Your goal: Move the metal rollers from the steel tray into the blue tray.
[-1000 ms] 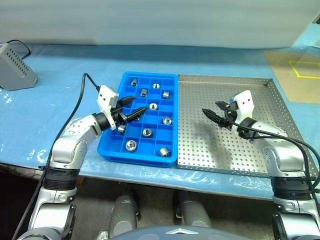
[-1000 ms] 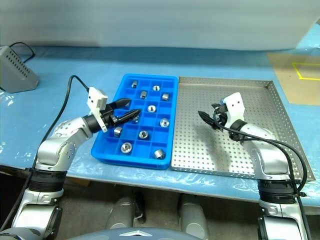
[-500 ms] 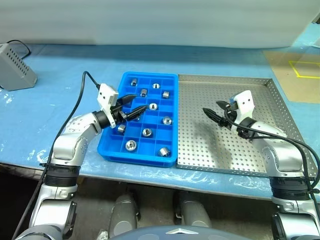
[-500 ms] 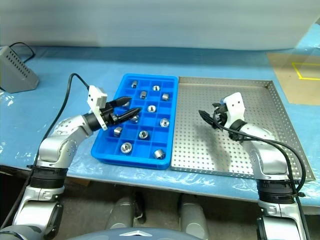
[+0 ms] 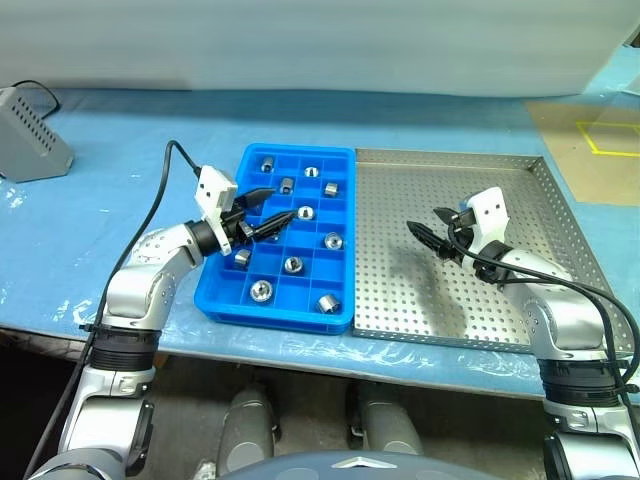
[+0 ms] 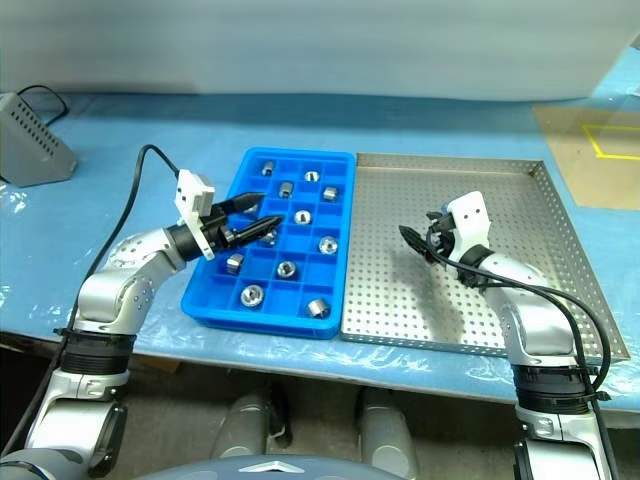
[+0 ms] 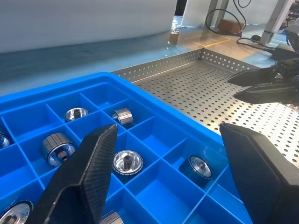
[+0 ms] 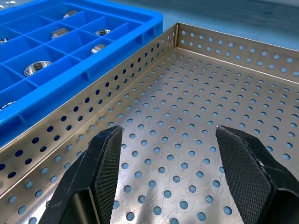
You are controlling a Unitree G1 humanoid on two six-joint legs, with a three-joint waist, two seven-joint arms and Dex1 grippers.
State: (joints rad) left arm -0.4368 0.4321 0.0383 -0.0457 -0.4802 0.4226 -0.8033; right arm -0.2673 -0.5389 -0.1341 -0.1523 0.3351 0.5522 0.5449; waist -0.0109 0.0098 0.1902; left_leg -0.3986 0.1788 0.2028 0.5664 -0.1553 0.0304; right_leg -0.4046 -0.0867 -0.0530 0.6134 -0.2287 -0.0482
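Blue-covered tabletop: left pincer hovers level over the blue tray, right pincer beside it over the steel tray; both spread apart, empty.

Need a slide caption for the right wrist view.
Open right gripper above the bare steel tray, with metal rollers in the adjacent blue tray.

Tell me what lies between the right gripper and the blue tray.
Bare perforated floor of the steel tray and its rim; no rollers there. The head views show the right gripper short of the blue tray.
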